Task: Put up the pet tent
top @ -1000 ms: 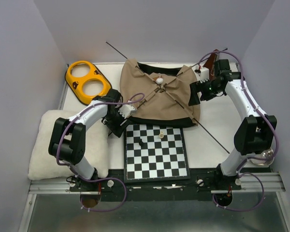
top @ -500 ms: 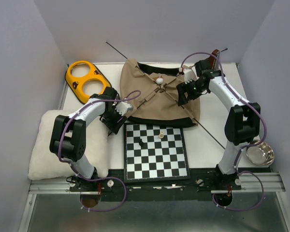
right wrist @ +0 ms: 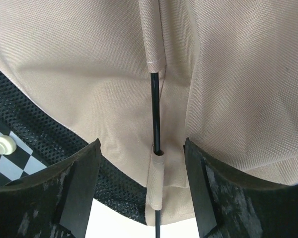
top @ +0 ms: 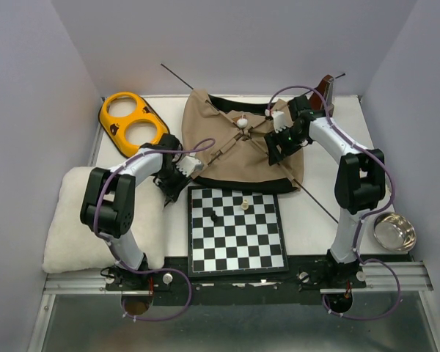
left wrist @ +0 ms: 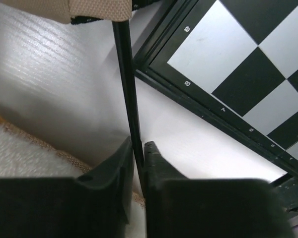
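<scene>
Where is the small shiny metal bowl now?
In the top view, the small shiny metal bowl sits near the table's right edge, right of the black-and-white chessboard.

Left wrist view, right of frame: the chessboard's (left wrist: 248,64) black border carries small white coordinates, "a", "8" and "7"; further ones blur.
</scene>
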`<control>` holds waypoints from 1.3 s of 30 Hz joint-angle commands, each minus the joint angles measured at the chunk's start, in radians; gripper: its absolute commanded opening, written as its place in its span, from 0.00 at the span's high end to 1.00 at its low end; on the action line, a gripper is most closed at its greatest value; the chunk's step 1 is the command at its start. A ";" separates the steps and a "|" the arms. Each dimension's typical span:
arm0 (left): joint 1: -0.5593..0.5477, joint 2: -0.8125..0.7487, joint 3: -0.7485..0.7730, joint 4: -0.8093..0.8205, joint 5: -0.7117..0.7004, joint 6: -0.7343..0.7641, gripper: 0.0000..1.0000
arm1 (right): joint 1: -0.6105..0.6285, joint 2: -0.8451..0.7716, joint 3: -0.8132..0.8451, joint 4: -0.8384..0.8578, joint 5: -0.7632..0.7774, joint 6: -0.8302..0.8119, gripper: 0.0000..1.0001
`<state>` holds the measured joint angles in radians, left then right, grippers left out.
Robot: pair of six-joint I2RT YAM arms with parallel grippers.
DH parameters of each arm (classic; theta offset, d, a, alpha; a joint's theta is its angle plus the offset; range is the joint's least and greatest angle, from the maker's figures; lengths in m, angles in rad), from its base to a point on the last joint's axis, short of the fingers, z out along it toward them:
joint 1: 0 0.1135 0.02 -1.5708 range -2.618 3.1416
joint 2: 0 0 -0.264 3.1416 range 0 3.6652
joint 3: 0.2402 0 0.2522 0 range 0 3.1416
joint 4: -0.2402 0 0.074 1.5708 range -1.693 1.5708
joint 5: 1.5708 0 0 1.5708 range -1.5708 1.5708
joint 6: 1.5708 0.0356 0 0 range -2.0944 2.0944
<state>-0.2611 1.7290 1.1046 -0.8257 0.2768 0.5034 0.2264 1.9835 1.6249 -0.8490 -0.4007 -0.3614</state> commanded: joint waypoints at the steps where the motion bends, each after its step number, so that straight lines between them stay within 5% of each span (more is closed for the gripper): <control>1: -0.012 -0.005 0.066 -0.001 0.116 0.004 0.90 | 0.005 0.003 -0.042 0.027 0.033 -0.033 0.27; 3: -0.021 -0.032 0.101 0.002 0.151 -0.008 1.00 | 0.004 -0.002 -0.069 0.034 0.031 -0.040 0.29; 7: -0.035 -0.072 0.170 0.011 0.226 -0.039 1.00 | 0.005 -0.009 -0.129 0.045 0.062 -0.065 0.34; 13: -0.093 -0.115 0.233 0.045 0.294 -0.118 1.00 | 0.005 -0.093 -0.209 0.070 0.053 -0.102 0.64; 20: -0.151 -0.158 0.271 0.160 0.323 -0.239 1.00 | 0.007 -0.271 -0.238 -0.005 -0.066 -0.217 0.73; 22: -0.156 -0.158 0.281 0.174 0.323 -0.250 1.00 | 0.007 -0.288 -0.208 -0.063 -0.060 -0.249 0.61; 26: -0.156 -0.166 0.287 0.160 0.323 -0.247 1.00 | 0.005 -0.321 -0.122 -0.169 -0.030 -0.275 0.16; 28: -0.156 -0.184 0.270 0.178 0.325 -0.267 1.00 | 0.004 -0.359 -0.090 -0.182 -0.009 -0.260 0.03; 39: -0.176 -0.187 0.279 0.183 0.358 -0.269 1.00 | 0.007 -0.572 -0.049 -0.135 -0.239 -0.386 0.00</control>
<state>-0.4129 1.5654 1.3602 -0.7273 0.5564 0.2195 0.2253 1.4853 1.5925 -1.0267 -0.4866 -0.6773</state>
